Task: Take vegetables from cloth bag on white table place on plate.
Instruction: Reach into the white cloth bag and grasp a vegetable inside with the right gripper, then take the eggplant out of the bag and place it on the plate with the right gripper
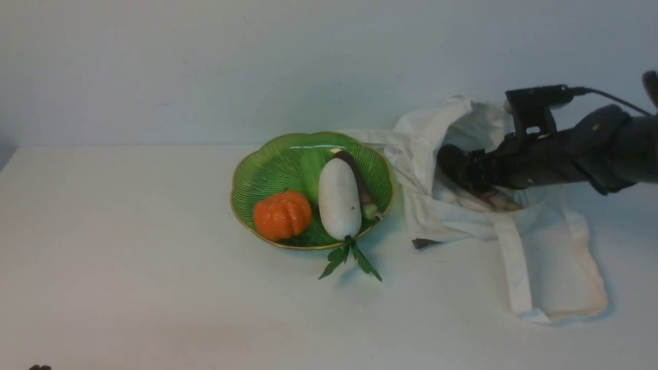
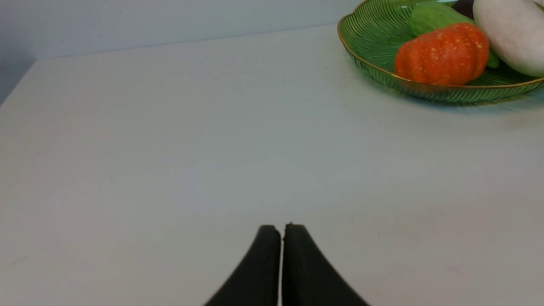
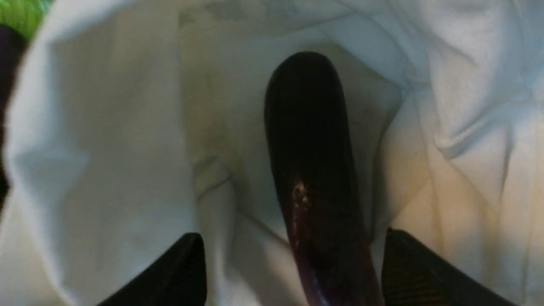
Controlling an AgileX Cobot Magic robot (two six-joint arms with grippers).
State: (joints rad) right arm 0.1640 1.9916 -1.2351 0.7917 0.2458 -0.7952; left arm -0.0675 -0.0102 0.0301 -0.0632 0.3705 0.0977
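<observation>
The cloth bag lies on the white table, to the right of the green plate, with its mouth open away from the plate. My right gripper reaches into the bag's mouth. In the right wrist view the dark purple eggplant lies inside the bag between the two spread fingers of my right gripper, with a gap on each side. Its pale tan stem tip shows under the arm. My left gripper is shut and empty, low over the table, left of the plate.
The plate holds an orange pumpkin, a white radish whose green leaves hang over the rim, a green cucumber and another eggplant with a green stem tip. A bag strap trails towards the front. A wall stands behind the table.
</observation>
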